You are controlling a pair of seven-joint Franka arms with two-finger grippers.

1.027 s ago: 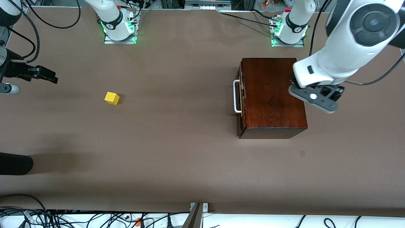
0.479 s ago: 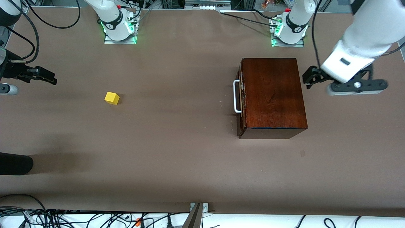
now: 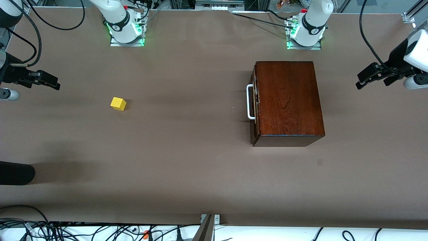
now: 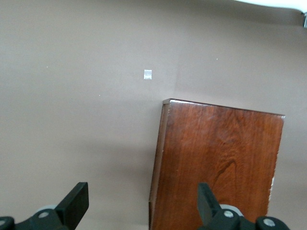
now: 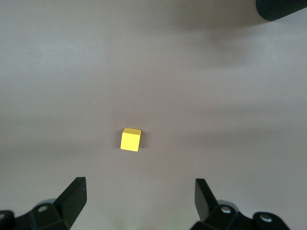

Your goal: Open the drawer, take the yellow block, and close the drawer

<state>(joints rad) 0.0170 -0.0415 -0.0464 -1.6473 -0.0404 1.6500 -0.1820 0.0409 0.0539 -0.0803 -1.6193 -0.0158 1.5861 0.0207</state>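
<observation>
Front view, nearest things first. A dark rounded object [image 3: 15, 172] pokes in over the table [image 3: 187, 174] edge at the right arm's end, nearest the camera; what it is cannot be told. A small pale mark [image 3: 319, 162] sits on the table surface just nearer the camera than the wooden box [image 3: 287, 100].

Box: glossy mahogany, standing toward the left arm's end. The drawer [image 3: 254, 102] is pushed in, its front flush with the box, white bar handle [image 3: 249, 101] facing the right arm's end of the table.

The yellow block [image 3: 118, 103] lies out on the bare table, well apart from the box, toward the right arm's end, at roughly the same depth as the handle. Upright on one face, nothing touching it.

Right gripper [image 3: 55, 83]: up over the table edge at its own end, not far from the block, fingers spread wide, nothing between them. Right wrist view confirms it: both fingers [image 5: 72, 196] apart, block [image 5: 130, 139] on the table below and between them, untouched.

Left gripper [image 3: 367, 78]: up over the table at its own end, clear of the box. Left wrist view shows its fingers [image 4: 74, 203] parted and empty, the box top [image 4: 218, 163] below one of them, the pale mark [image 4: 147, 74] also in sight.
</observation>
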